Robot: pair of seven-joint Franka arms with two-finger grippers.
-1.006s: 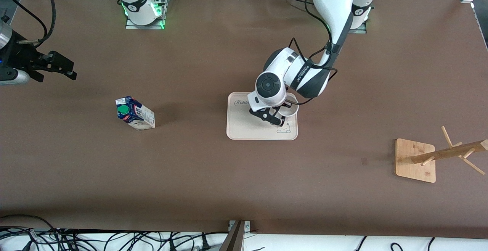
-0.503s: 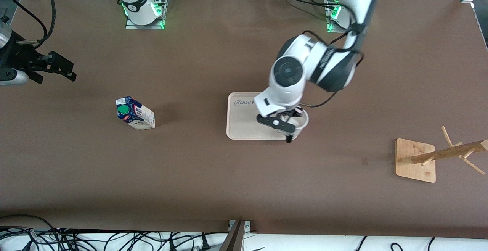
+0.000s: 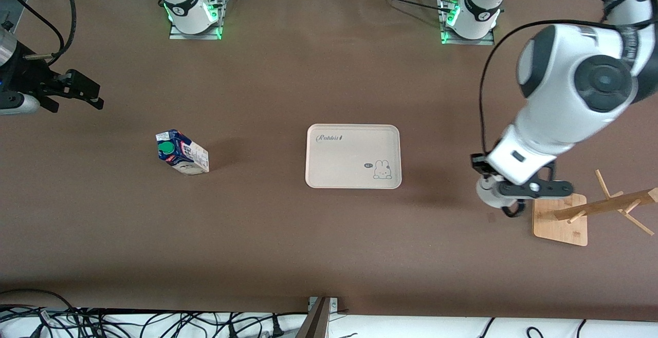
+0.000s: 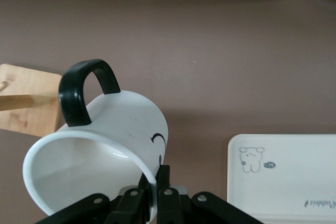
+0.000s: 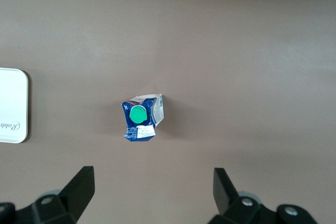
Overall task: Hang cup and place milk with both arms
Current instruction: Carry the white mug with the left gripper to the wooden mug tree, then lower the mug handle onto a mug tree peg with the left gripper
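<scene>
Brown table point(image 3: 288, 235), cup point(image 4: 100, 150) pinched in left gripper point(image 4: 153, 192)

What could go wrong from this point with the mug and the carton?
The left pincer pinches only the thin rim of the cup, tilted in the air beside the wooden rack; it could twist or slip. Its black handle must land on a slim peg, so a small misalignment may miss. The right pincer waits open above the milk, whose slanted top could make a grasp skid.
</scene>
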